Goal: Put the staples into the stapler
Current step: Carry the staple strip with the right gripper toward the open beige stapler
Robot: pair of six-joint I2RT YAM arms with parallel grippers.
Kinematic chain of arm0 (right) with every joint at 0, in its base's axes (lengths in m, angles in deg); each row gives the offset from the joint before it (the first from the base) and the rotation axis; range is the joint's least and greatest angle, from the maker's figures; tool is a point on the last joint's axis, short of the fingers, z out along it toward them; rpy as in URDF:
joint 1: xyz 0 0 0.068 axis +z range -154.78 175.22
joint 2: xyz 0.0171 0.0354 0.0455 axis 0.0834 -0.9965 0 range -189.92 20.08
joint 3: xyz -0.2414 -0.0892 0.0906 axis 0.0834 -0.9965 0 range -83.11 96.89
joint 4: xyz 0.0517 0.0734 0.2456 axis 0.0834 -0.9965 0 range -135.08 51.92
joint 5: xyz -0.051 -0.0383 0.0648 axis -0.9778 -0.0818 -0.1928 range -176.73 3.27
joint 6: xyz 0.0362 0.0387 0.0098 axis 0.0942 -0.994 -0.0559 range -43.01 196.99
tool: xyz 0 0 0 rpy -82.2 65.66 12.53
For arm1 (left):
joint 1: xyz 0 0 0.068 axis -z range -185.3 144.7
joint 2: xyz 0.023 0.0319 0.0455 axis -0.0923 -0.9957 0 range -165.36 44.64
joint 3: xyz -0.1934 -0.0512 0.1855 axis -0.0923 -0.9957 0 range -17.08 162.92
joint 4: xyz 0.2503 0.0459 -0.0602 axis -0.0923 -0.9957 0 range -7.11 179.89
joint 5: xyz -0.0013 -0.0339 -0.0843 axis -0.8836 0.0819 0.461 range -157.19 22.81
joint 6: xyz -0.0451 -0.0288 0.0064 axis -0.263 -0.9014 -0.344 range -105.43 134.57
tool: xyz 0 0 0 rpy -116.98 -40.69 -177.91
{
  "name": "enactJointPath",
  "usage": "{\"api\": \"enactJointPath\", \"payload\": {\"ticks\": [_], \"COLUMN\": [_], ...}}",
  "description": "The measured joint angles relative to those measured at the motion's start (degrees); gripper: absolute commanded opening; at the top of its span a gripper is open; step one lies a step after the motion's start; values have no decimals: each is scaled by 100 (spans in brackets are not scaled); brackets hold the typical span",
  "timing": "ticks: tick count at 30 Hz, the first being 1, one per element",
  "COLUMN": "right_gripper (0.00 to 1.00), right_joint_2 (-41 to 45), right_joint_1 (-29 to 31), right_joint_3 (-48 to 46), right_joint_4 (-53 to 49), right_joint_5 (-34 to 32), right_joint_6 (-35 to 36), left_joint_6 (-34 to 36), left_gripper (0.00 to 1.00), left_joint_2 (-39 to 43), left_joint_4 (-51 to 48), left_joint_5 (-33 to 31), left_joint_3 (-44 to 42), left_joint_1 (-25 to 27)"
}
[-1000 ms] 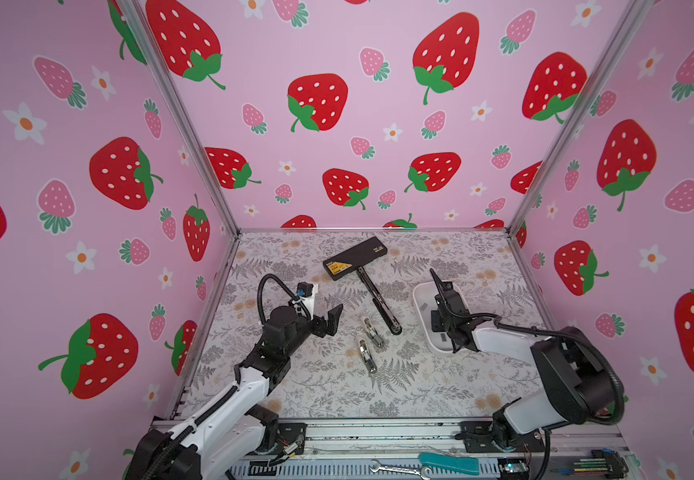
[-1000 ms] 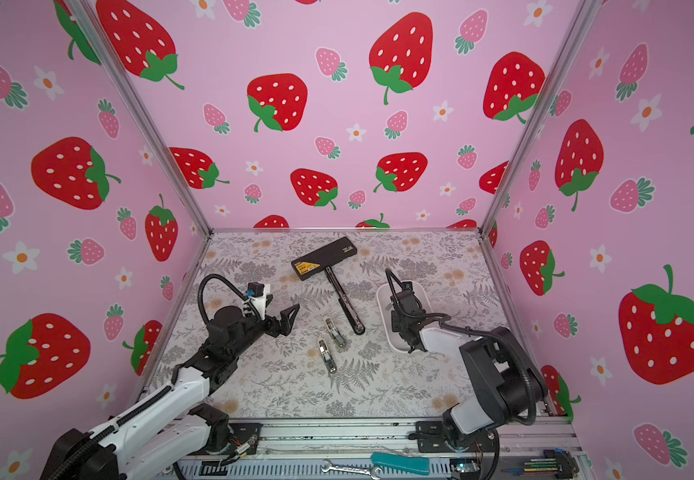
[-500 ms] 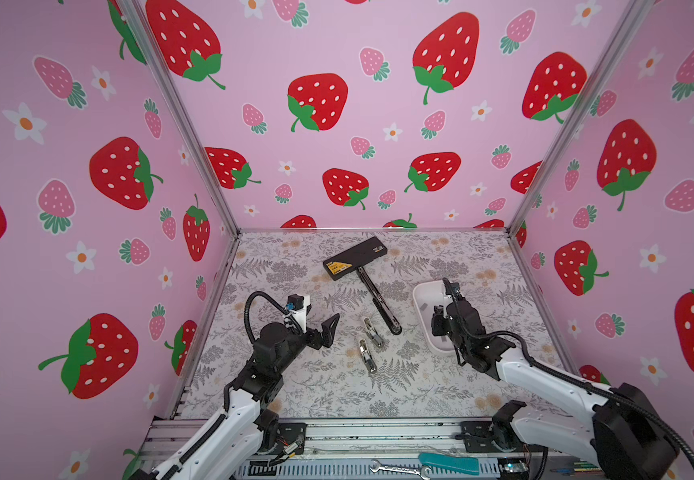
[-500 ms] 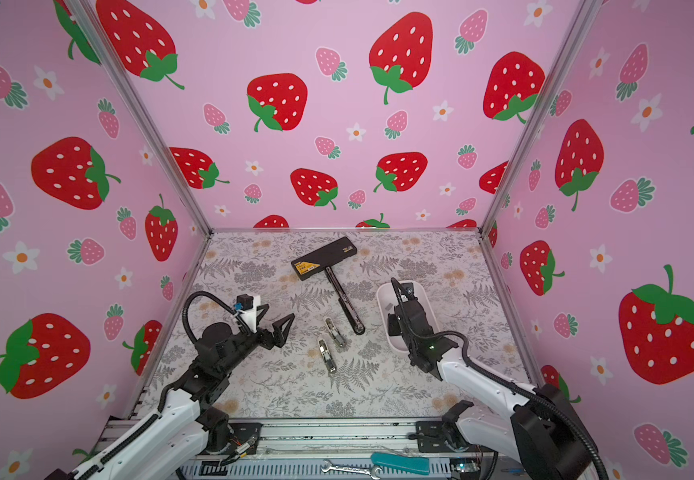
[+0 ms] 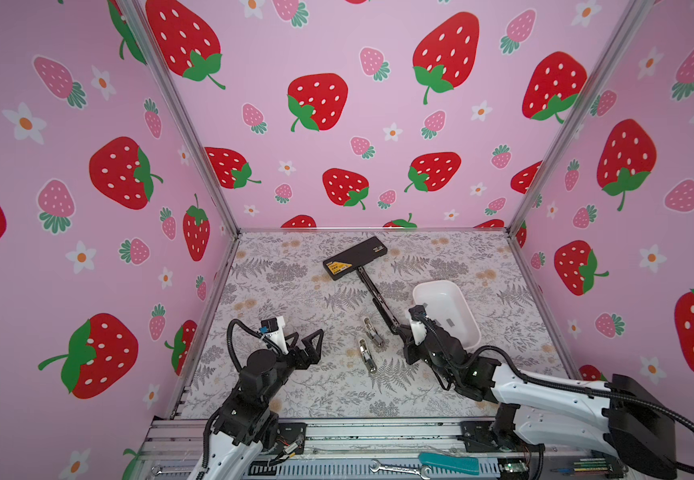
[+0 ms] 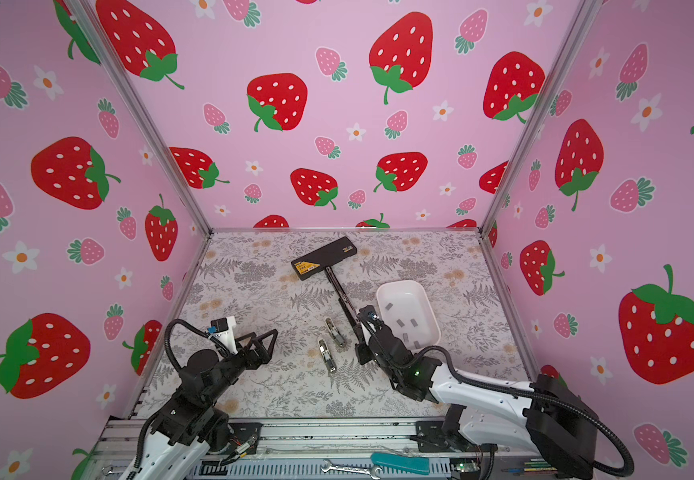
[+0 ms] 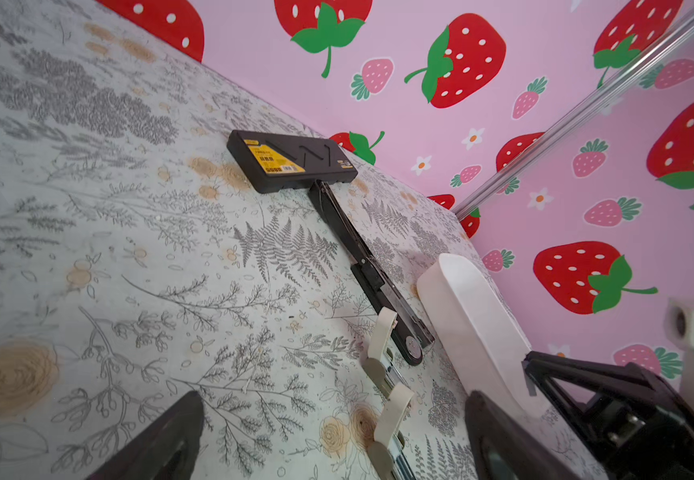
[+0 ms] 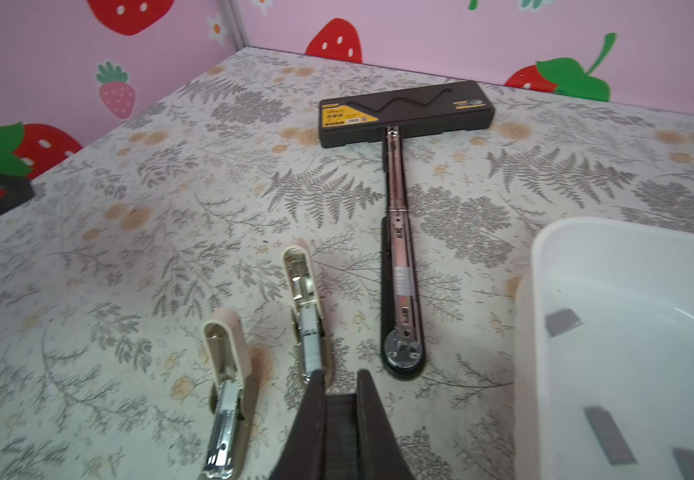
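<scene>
Several grey staples (image 6: 401,323) (image 8: 563,322) lie in the white tray (image 5: 436,284) (image 6: 399,283). Two small cream staplers (image 5: 372,330) (image 5: 366,355) lie opened mid-table, also seen in the right wrist view (image 8: 305,307) (image 8: 226,374). A long black stapler (image 5: 378,299) (image 8: 397,249) lies behind them. My right gripper (image 5: 405,338) (image 6: 362,336) (image 8: 340,374) hovers at the near ends of the farther cream stapler and the black one, shut on a dark grey staple strip. My left gripper (image 5: 305,338) (image 6: 262,338) (image 7: 332,397) stands open and empty, left of the cream staplers.
The black stapler's far end lies against a black case with a yellow label (image 5: 355,257) near the back wall. Pink strawberry walls close in three sides. A wrench (image 5: 399,469) and a teal tool (image 5: 449,462) lie on the front rail.
My right gripper has left the tray and moved front-left to the staplers' near ends, still shut. The left arm has drawn back toward the front, its jaws still open.
</scene>
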Motion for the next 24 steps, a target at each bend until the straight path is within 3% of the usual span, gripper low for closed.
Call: {"api": "enactJointPath", "payload": {"ticks": [4,11,17,24], "right_gripper": [7,7,7,7], "right_joint_2": [-531,-975,-957,-1005], "right_joint_1": [542,1193,1805,1849], "right_joint_3": [98,365,466,487], "right_joint_4": [323,649,490,409], "right_joint_5": [-146,-448,-890,-1257], "right_joint_6": [46,-151,-490,-680], "left_joint_6": [-428,-798,-791,-660], "left_gripper": [99,99,99,99], "left_joint_2": [608,122,-474,-1062], "left_joint_4": [-901,-1526,-1327,-734], "left_joint_5": [68,-173,-310,-168], "left_joint_3": [-22,-13,-13,-24], "left_joint_1": [66,455,881,1169]}}
